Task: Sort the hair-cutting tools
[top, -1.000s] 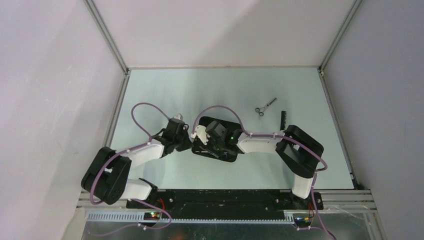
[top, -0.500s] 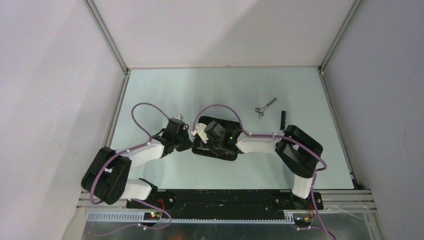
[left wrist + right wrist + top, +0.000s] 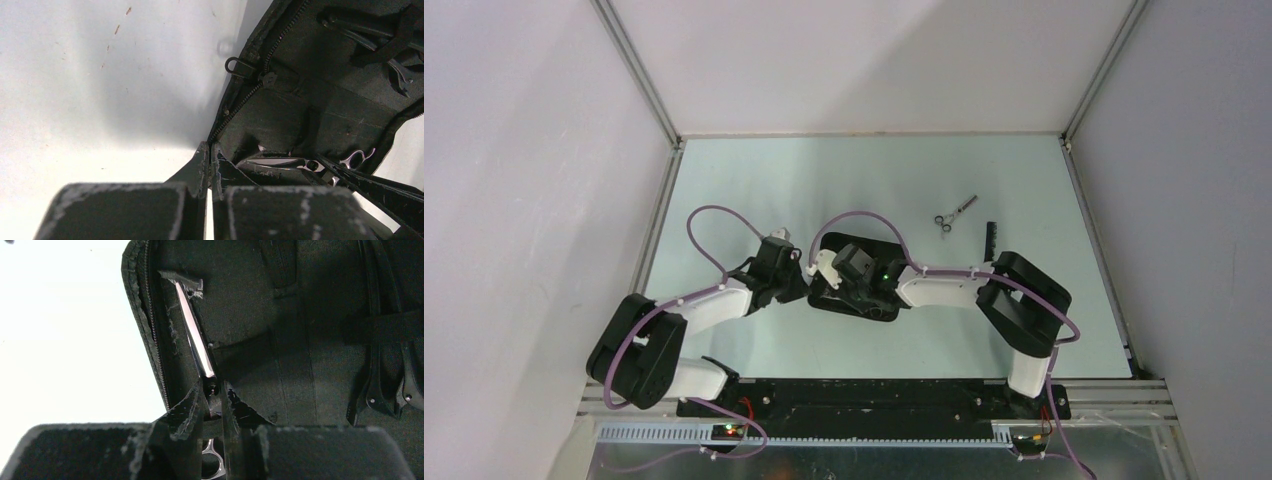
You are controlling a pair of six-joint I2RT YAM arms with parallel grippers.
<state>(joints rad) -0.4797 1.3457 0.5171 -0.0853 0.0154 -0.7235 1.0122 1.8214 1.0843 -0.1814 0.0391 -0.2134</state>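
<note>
your right claw [image 3: 212, 396] grips the stiff, slippery scissors [image 3: 196, 342] at the pivot, a sound hold; left claw [image 3: 209, 161] closed.

A pair of slim silver metal scissors with ring handles [image 3: 943, 219] is lying flat on the table, closed, its blades pointing toward the far right. Near it on the right, a short black straight comb [image 3: 990, 237] is lying lengthwise, pointing away from the arms. A second pair of silver scissors [image 3: 197, 347] is resting inside the open black zip case [image 3: 300, 315]. Its closed blades are running along the zipper edge and its tip is tucking under a fabric tab. The right gripper [image 3: 212, 387] is pinching it at the pivot. Thin black clips [image 3: 372, 385] are sitting under a strap on the case's other side.
</note>
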